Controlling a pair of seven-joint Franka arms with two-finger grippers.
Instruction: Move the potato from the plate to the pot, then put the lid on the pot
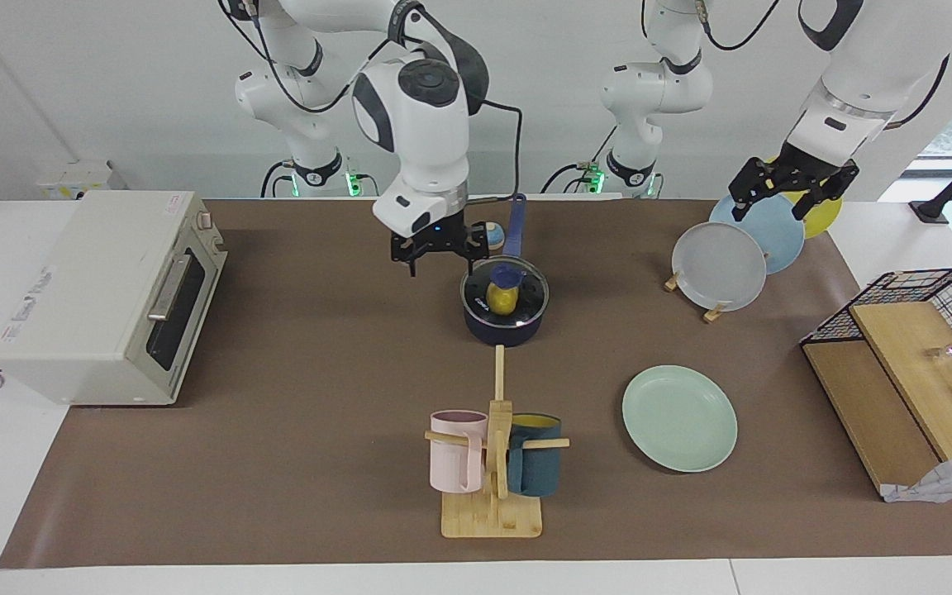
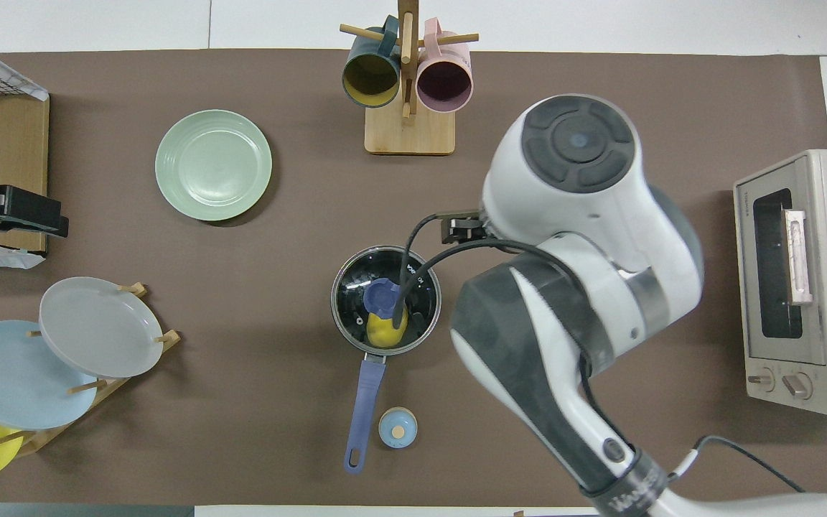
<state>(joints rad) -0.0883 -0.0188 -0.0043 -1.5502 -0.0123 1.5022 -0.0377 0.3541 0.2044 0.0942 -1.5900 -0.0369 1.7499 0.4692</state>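
Note:
The dark navy pot (image 1: 502, 332) stands mid-table with its long blue handle (image 2: 360, 409) pointing toward the robots. The clear glass lid (image 1: 527, 291) lies on the pot, blue knob (image 2: 382, 296) up. Through the glass the yellow potato (image 1: 501, 300) (image 2: 388, 332) shows inside the pot. The mint-green plate (image 1: 679, 418) (image 2: 213, 164) lies bare, farther from the robots and toward the left arm's end. My right gripper (image 1: 436, 250) hangs open and holds nothing, raised over the mat beside the pot toward the right arm's end. My left gripper (image 1: 790, 197) waits open above the plate rack.
A small blue-topped bell (image 2: 398, 427) sits beside the pot handle. A toaster oven (image 1: 104, 297) stands at the right arm's end. A mug tree (image 1: 492, 463) with two mugs stands farther out. A rack of upright plates (image 1: 720, 264) and a wire basket (image 1: 930, 289) stand at the left arm's end.

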